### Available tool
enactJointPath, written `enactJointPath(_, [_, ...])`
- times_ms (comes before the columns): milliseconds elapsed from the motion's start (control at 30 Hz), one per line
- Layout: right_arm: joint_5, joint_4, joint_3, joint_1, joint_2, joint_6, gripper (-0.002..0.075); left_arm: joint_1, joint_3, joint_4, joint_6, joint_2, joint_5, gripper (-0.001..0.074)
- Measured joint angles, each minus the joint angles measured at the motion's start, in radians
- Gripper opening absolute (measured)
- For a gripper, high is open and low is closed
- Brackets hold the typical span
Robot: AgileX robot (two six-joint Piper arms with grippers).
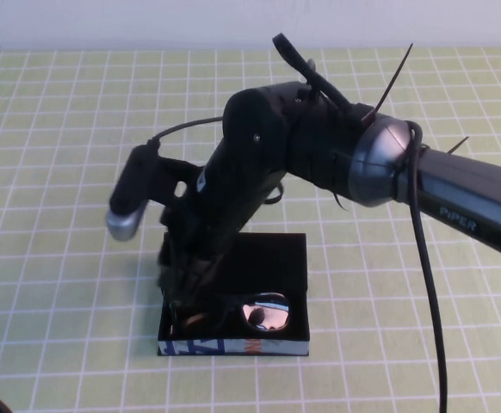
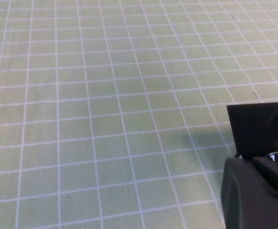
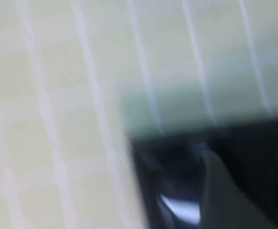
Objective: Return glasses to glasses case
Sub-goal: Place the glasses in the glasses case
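We cannot see the right gripper's [image 1: 184, 297] fingertips: they hang dark above the black glasses case [image 1: 272, 267], covering the left half of the glasses [image 1: 263, 311]. The right wrist view is blurred throughout. The left gripper appears in only one of our views, and the case lid is cut off in the left wrist view.

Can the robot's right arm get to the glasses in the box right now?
Probably yes. The right gripper is already above the open glasses case, close to the glasses, and the lid stands open behind, so nothing blocks it. The left gripper shows only in the left wrist view.
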Motion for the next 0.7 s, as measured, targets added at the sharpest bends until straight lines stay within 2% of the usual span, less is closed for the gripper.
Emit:
enactJointPath(133, [-0.035,0.15,-0.006,0.005,0.02,0.0,0.0183,0.0,0.0,0.0,0.0,0.0,-0.002,-0.0003])
enactJointPath(267, [-0.044,0.162,-0.006,0.011,0.056,0.002,0.0051,0.0,0.0,-0.001,0.0,0.0,-0.007,-0.0003])
enactJointPath(333, [-0.047,0.158,-0.006,0.011,0.071,0.002,0.0014,0.0,0.0,-0.002,0.0,0.0,-0.008,-0.0003])
enactJointPath(700, [-0.03,0.072,-0.024,0.011,0.12,0.006,-0.0016,0.0,0.0,-0.002,0.002,0.0,-0.014,-0.0003])
